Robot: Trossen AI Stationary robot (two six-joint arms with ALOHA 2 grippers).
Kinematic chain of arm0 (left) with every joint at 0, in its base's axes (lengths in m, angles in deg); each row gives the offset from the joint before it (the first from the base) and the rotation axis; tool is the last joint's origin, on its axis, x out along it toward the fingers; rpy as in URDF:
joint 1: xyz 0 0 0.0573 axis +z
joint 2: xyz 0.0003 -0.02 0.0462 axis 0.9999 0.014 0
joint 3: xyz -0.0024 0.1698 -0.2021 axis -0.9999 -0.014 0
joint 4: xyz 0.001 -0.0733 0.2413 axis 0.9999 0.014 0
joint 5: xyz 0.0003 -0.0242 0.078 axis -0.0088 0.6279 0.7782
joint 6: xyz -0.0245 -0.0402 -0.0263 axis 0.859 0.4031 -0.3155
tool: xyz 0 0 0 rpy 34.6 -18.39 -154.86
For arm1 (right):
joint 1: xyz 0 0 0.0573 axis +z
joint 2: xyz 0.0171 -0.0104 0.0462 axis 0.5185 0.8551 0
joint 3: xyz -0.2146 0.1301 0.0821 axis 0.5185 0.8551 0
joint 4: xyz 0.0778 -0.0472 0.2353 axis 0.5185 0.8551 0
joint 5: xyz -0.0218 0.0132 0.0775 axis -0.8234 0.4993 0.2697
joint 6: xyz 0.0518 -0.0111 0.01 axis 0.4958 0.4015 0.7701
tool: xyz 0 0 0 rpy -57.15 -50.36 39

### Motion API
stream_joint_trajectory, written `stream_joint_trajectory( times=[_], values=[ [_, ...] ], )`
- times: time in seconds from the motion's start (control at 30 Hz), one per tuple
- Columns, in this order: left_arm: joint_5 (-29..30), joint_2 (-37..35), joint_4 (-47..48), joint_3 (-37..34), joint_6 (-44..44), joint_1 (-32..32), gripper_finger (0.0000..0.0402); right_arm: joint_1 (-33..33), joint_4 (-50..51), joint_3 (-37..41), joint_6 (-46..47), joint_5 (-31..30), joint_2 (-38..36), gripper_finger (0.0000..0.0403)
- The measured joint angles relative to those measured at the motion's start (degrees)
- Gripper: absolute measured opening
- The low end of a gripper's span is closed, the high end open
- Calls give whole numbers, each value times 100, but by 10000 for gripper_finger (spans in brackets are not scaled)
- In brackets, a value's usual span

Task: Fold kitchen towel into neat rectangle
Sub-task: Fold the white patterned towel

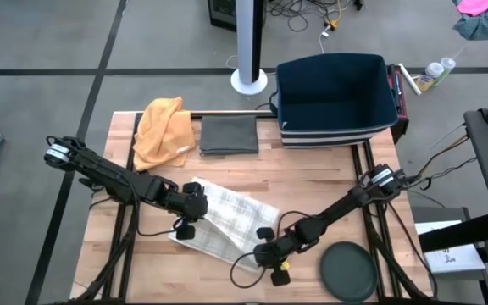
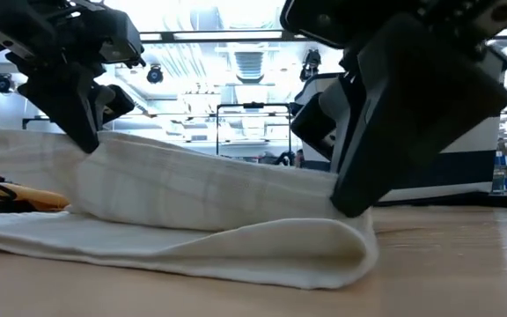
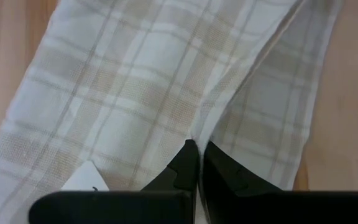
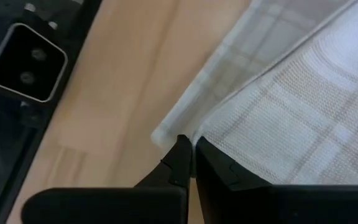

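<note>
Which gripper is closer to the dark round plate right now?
Right. The right gripper, shut on the plaid towel, sits just beside the dark round plate, toward the table's middle. The left gripper, also shut on the towel, is across the cloth, much farther away.

High view – overhead, looking down at a slant, far enough to take in the whole table (image 1: 312,182) and both arms. Low view – at tabletop level, facing the room, very close to the towel (image 2: 192,220). Both wrist views look down along their own fingers at the same plaid cloth, close in.
</note>
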Motion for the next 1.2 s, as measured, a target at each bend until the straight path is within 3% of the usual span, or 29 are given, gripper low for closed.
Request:
stream_joint_trajectory(
  times=[0.2,0.4,0.57,0.73,0.83,0.9,1.07,1.2],
  values=[
    [-290,0,-87,0,0,-14,6,65,-117,-72,-49,258,-7,16],
    [-547,0,-78,0,-177,-177,14,92,-452,-68,-11,339,76,75],
    [-557,0,61,0,-283,-251,52,90,-825,-68,-82,352,166,141],
    [-607,-51,458,27,-8,-447,101,42,-95,-74,-203,282,-243,181],
    [-603,-61,706,200,161,-700,124,9,727,-85,-192,-362,-771,187],
    [-220,-63,477,289,248,-881,133,-7,1326,-19,-135,-1033,-1082,185],
    [933,103,-1385,208,273,-1138,137,-135,2134,341,401,-2534,-1650,175],
    [1196,837,-2767,148,63,-1165,123,-302,2172,842,1019,-2610,-1717,168]
  ],
)
